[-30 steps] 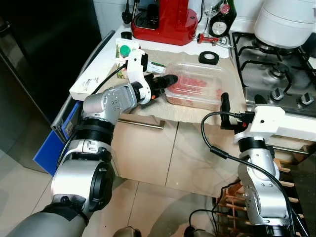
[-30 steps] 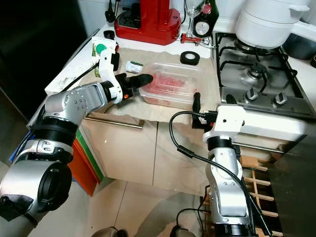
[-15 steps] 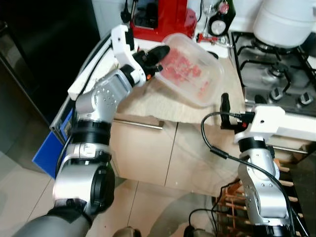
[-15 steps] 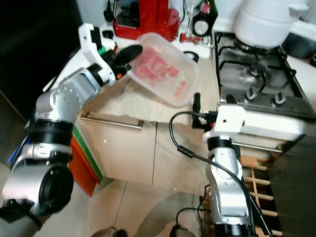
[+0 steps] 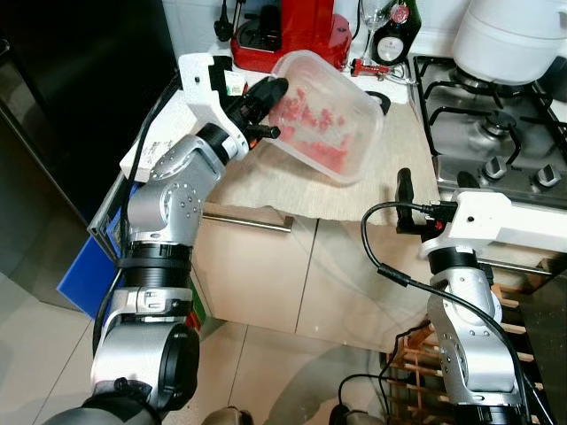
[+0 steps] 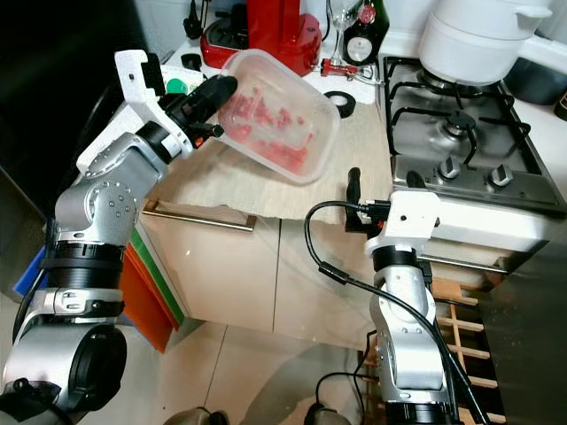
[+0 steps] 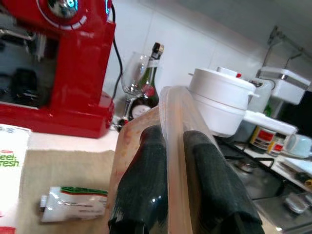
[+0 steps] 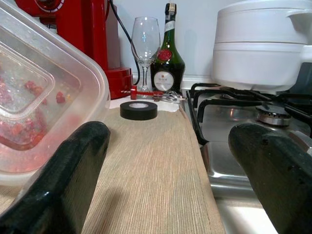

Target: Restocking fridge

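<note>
Moved: left claw (image 5: 266,91) has lifted the container (image 5: 326,115) off the surface (image 5: 390,168), tilted.
Grip: clamped on its rim.
Handling: light, flexible, slippery; contents shift.
Right claw (image 8: 170,170): spread apart.

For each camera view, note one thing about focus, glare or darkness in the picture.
Left eye view: the fridge side at left is nearly black. Right eye view: the glossy cabinet doors carry soft reflections. Left wrist view: the left gripper and the clear plastic container are blurred, too near. Right wrist view: the close black fingers are soft, the wine glass sharp.
</note>
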`<state>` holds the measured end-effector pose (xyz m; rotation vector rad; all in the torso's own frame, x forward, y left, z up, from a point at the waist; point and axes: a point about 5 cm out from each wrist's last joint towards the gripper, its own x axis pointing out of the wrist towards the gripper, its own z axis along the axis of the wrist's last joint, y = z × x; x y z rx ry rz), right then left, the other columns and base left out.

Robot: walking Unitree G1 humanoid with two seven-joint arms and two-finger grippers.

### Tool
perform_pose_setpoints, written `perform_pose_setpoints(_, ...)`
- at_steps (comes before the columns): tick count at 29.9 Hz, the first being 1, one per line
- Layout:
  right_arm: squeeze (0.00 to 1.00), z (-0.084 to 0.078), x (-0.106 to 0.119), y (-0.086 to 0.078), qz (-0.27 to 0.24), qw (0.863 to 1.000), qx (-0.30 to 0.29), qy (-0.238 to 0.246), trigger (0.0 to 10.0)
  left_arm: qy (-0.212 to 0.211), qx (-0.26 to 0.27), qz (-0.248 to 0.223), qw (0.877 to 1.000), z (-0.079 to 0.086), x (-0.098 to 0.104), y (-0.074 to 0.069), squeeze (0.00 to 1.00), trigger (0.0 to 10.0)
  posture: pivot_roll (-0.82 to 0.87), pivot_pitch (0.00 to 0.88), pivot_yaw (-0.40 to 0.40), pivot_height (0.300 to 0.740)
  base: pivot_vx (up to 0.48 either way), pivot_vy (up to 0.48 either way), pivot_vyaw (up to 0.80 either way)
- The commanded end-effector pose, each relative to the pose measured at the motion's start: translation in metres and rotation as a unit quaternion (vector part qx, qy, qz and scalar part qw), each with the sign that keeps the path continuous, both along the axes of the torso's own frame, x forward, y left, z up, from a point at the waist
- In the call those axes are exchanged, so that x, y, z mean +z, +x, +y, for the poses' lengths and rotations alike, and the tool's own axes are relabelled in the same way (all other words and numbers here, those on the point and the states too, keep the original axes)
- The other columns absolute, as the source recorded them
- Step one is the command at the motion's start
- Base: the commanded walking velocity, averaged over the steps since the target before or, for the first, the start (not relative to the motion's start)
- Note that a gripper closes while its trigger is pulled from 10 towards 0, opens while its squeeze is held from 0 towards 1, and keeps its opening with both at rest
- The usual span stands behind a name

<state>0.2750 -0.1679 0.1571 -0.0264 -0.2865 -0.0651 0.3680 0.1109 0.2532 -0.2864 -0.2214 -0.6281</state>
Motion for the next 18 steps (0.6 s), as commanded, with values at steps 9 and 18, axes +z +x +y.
perform_pose_setpoints(9,0.0,-0.0019,-0.0004,0.0012,-0.004,1.0,-0.005,-0.008,10.0,0.037,0.095,-0.039,0.994,0.0068,0.0,0.0022,0.0,10.0,0.01,0.047,0.016,0.74,0.0,0.0,0.0)
perform_pose_setpoints(18,0.0,-0.0017,-0.003,0.0009,-0.001,1.0,-0.005,-0.008,10.0,0.058,0.108,-0.043,0.992,0.0041,-0.0062,0.0037,0.0,10.0,0.01,0.048,0.017,0.74,0.0,0.0,0.0)
